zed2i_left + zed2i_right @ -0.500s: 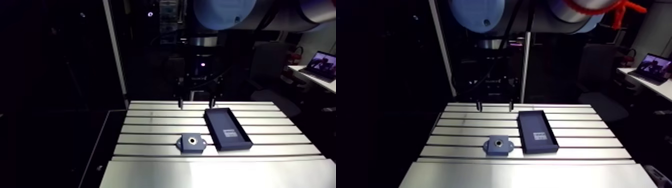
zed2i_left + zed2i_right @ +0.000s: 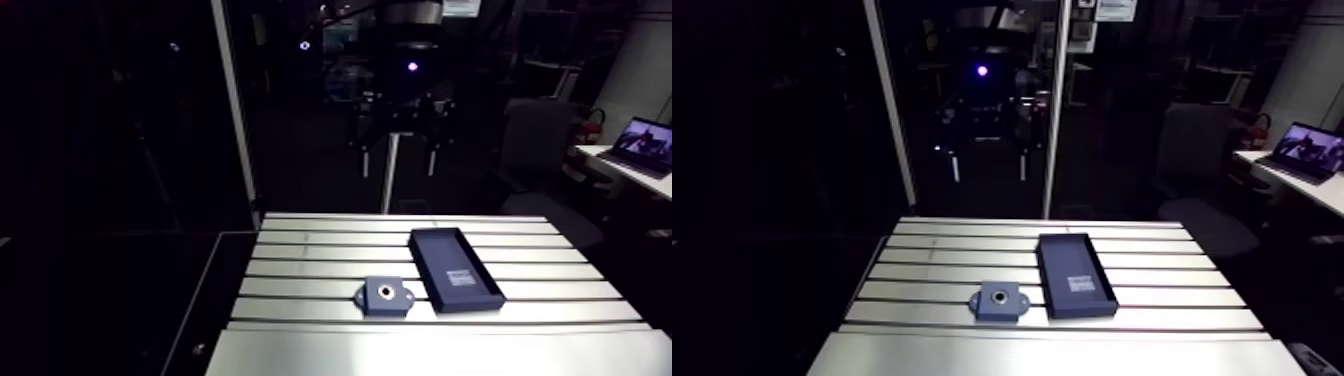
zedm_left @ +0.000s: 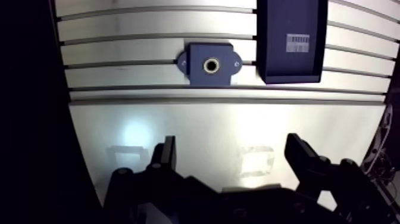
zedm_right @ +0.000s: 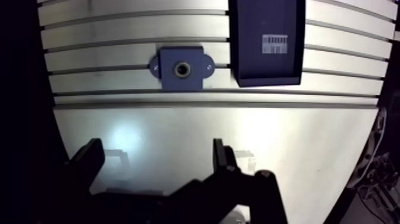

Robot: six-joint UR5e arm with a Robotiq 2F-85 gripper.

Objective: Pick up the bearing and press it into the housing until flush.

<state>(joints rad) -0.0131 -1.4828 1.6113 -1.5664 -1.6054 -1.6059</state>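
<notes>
Jaws of the gripper (image 3: 232,143) stand apart and empty, well back from the housing (image 3: 196,56) lying ahead of them, where the bearing (image 3: 210,65), a metal ring, seemingly sits in its bore.

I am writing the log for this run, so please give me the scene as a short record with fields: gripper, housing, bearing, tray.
gripper: open, empty, well above the table
housing: flat on the slotted table, beside the tray, apart from it
bearing: no loose one seen; a ring shows in the housing's bore
tray: dark, only a label inside
</notes>
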